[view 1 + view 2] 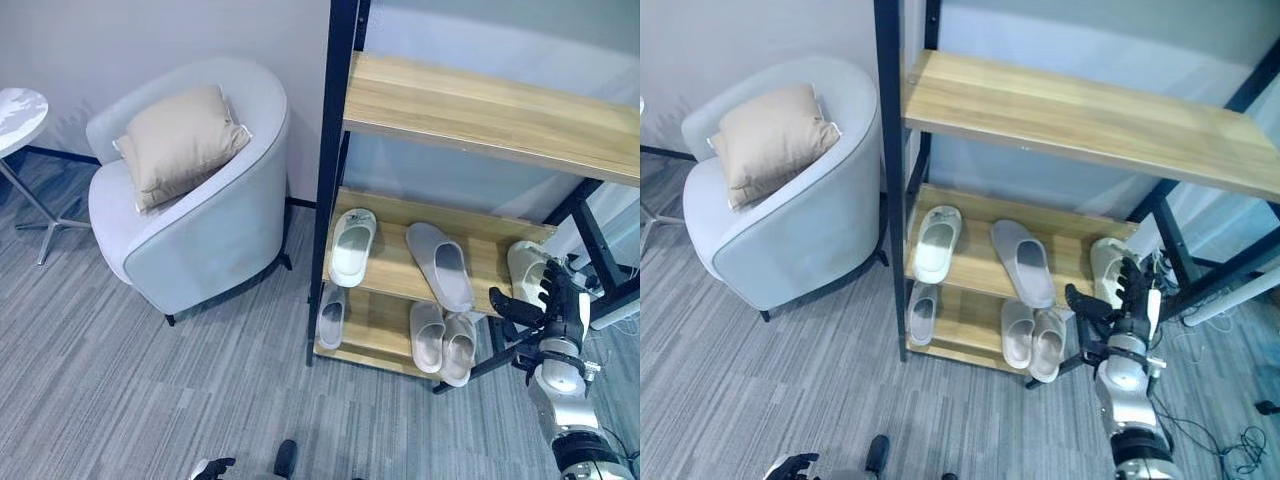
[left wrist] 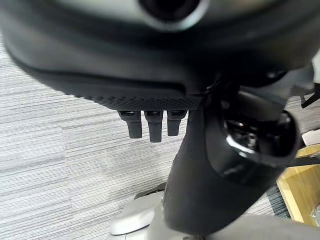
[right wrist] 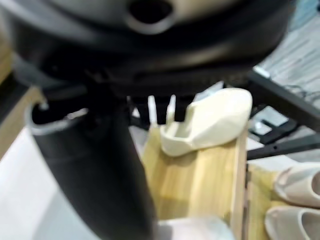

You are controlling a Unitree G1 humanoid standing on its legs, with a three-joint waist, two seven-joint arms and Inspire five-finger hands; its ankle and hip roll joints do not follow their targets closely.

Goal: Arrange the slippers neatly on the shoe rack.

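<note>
Wooden shoe rack (image 1: 470, 110) on a black frame, stood beside a light grey armchair (image 1: 215, 225) with a beige cushion (image 1: 180, 143) on its seat. Grey striped carpet (image 1: 120, 380) underfoot; edge of a white round side table (image 1: 18, 112) at far left.

On the middle shelf: white slipper (image 1: 352, 246) at the left end, grey slipper (image 1: 442, 264) lying askew in the middle, cream slipper (image 1: 527, 272) at the right end, near the shelf's edge. On the bottom shelf: one pale slipper (image 1: 331, 316) at left, and a beige pair (image 1: 444, 343) side by side, heels hanging over the front edge.

Right hand (image 1: 548, 300) raised at the right end of the middle shelf, fingers straight and spread, thumb out. Fingertips seemed to be at or just touching the cream slipper (image 3: 210, 122) in the right wrist view, though contact hard to confirm. Nothing gripped.

Left hand (image 2: 155, 122) hung low over the carpet, fingers loosely relaxed, holding nothing; also glimpsed at the bottom edge (image 1: 212, 467) of the left eye view.
</note>
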